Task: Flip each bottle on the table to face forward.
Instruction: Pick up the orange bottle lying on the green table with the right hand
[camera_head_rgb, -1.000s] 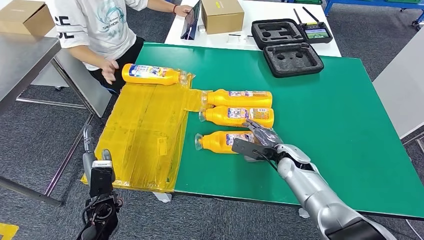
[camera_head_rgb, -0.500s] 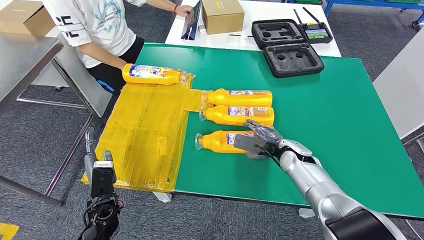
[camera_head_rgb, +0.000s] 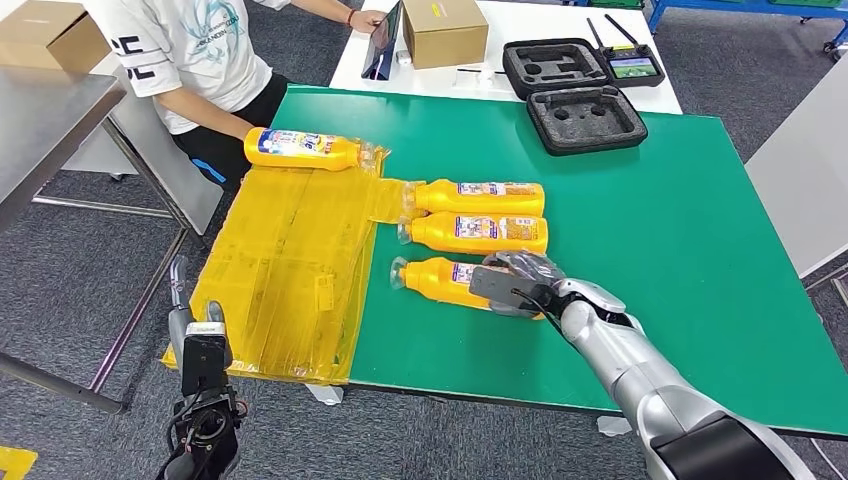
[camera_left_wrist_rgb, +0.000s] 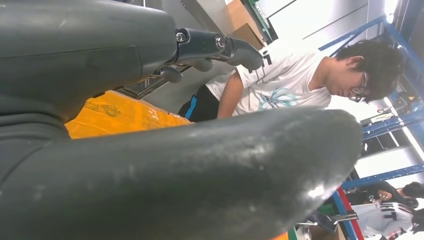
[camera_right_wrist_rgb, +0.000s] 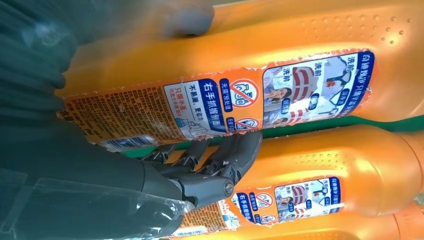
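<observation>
Since a second ago the right hand (camera_head_rgb: 518, 282) has closed in on the nearest bottle (camera_head_rgb: 440, 281), its fingers now wrapped over the bottle's base end where earlier they hovered spread above it, and the person (camera_head_rgb: 190, 50) at the far left corner has moved a hand in to the table edge behind the far bottle. Largest in the head view is the green table (camera_head_rgb: 680, 230), with a yellow plastic sheet (camera_head_rgb: 280, 280) draped over its left side and hanging past the near edge. Behind it stands a white table (camera_head_rgb: 560, 20) carrying a cardboard box (camera_head_rgb: 445, 30) and an open black foam case (camera_head_rgb: 585, 90) that reaches onto the green top. Four orange bottles lie on their sides: the far bottle (camera_head_rgb: 300, 148) at the sheet's far corner near the person, then the upper bottle (camera_head_rgb: 480, 196) and the middle bottle (camera_head_rgb: 478, 232) touching side by side on the green, caps pointing left, and the nearest bottle just in front of them. From the right wrist the nearest bottle (camera_right_wrist_rgb: 280, 85) shows its printed label, and the dark fingers (camera_right_wrist_rgb: 235, 155) curl round its underside between it and the middle bottle (camera_right_wrist_rgb: 340, 175), the thumb pressing the opposite side, so the hand grips it, though whether it is lifted off the table I cannot tell. Above table height by the near edge hangs the left hand (camera_head_rgb: 192, 330), its thumb and fingers (camera_left_wrist_rgb: 220, 45) apart with nothing between them.
</observation>
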